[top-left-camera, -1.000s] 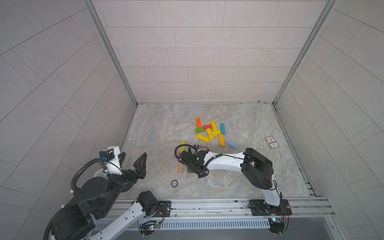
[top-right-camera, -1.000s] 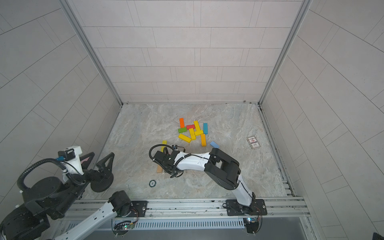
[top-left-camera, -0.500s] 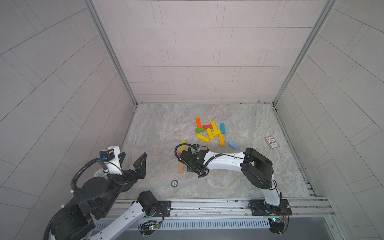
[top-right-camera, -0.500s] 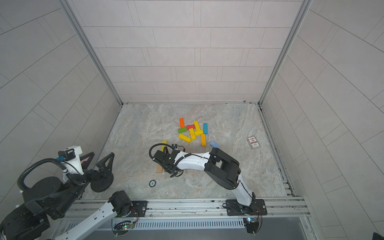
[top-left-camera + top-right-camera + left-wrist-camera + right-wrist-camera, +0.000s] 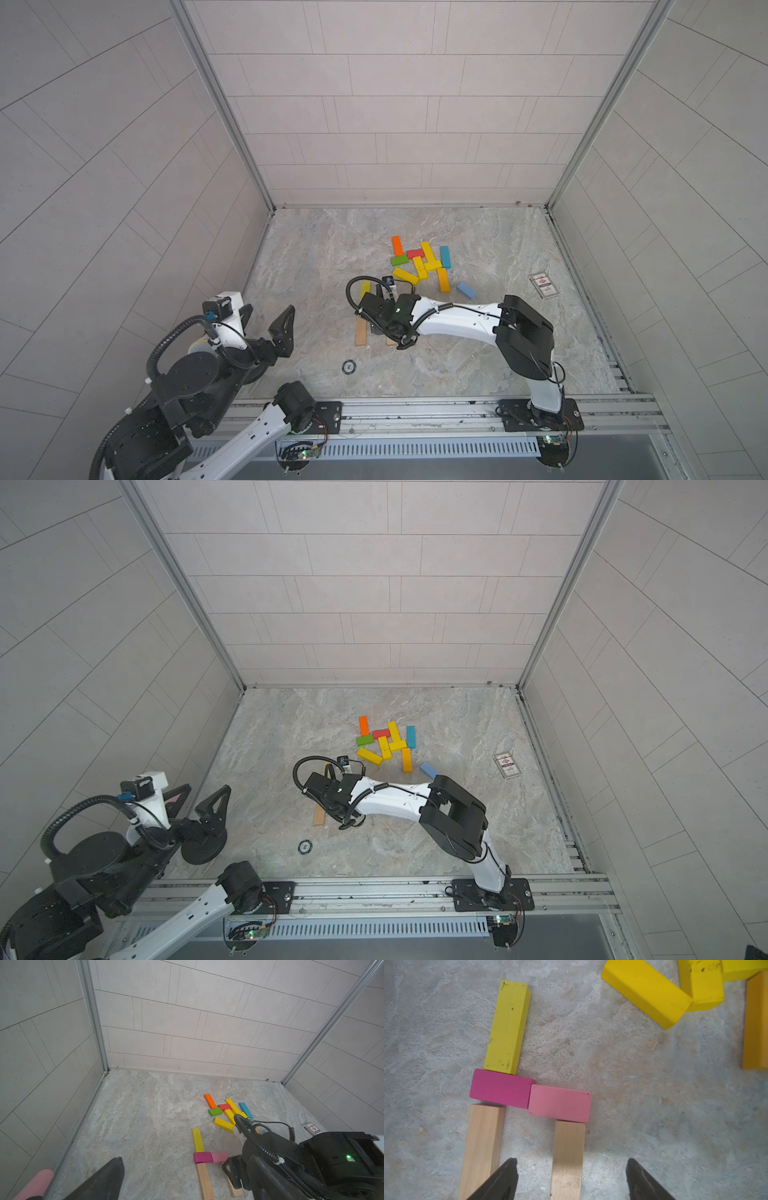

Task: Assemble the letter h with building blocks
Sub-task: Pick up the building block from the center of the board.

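In the right wrist view several building blocks lie flat in an h-like layout: a yellow-green bar (image 5: 508, 1026), a magenta block (image 5: 500, 1088), a pink block (image 5: 559, 1103) and two plain wood bars (image 5: 481, 1147) (image 5: 568, 1147). My right gripper (image 5: 571, 1169) is open, its fingertips (image 5: 510, 1167) standing well clear on either side of the right-hand wood bar. The same layout shows in the left wrist view by the magenta block (image 5: 202, 1157). My left gripper (image 5: 266, 320) hangs open and empty near the left wall. A loose pile of coloured blocks (image 5: 419, 262) lies further back.
A small printed card (image 5: 543, 285) lies at the right of the floor. A black round disc (image 5: 349, 366) sits in front of the layout. A single blue block (image 5: 466, 290) lies apart from the pile. Tiled walls close three sides.
My right gripper's jaws have spread apart and let go of the right-hand wood bar, which now lies free between them. My right arm has shifted slightly back; my left arm has barely moved.
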Robot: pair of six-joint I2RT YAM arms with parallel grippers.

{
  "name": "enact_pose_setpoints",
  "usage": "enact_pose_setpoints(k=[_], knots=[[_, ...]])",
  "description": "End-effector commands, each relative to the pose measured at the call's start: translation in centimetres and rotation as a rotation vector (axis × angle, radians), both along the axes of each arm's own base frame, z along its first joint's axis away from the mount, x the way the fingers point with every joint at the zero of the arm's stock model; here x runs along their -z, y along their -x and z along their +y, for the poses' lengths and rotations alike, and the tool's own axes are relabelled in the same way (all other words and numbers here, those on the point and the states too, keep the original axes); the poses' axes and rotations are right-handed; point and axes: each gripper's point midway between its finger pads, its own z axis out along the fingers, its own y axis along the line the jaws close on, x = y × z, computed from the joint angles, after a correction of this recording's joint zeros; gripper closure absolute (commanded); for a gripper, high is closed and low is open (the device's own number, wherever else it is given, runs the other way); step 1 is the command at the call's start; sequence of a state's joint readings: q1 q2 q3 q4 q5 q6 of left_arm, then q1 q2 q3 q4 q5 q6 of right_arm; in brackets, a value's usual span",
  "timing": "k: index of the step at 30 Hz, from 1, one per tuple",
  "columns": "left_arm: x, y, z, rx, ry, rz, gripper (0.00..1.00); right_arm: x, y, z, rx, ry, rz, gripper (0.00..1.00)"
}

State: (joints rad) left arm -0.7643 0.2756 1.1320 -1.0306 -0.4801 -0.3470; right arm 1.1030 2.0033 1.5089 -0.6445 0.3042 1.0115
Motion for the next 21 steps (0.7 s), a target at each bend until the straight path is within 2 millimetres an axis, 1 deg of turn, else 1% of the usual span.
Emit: enact_pose_setpoints(k=[1, 8, 16, 18, 20, 21], knots=[[0.4, -0.3, 0.0, -0.013, -0.024, 0.012, 0.0, 0.6, -0.7, -1.1, 0.002, 0.082, -0.025, 0.16], [0.5, -0.3, 0.0, -0.013, -0.023, 0.017, 0.0, 1.8, -0.6, 0.1, -0.049, 0.079, -0.001, 0.17], [0.7, -0.3, 0.1, -0.017, -0.025, 0.019, 0.0, 2.5, -0.9, -0.6, -0.025, 0.115, 0.003, 0.17], [0.7, -0.3, 0.0, -0.016, -0.028, 0.021, 0.0, 1.7, -1.2, -0.1, -0.045, 0.083, -0.023, 0.17], [0.7, -0.4, 0.0, -0.017, -0.03, 0.02, 0.0, -0.1, -1.6, 0.4, -0.069, 0.03, -0.071, 0.18], [0.7, -0.5, -0.1, -0.018, -0.03, 0.023, 0.0, -1.6, -1.9, 0.6, -0.076, 0.002, -0.108, 0.18]])
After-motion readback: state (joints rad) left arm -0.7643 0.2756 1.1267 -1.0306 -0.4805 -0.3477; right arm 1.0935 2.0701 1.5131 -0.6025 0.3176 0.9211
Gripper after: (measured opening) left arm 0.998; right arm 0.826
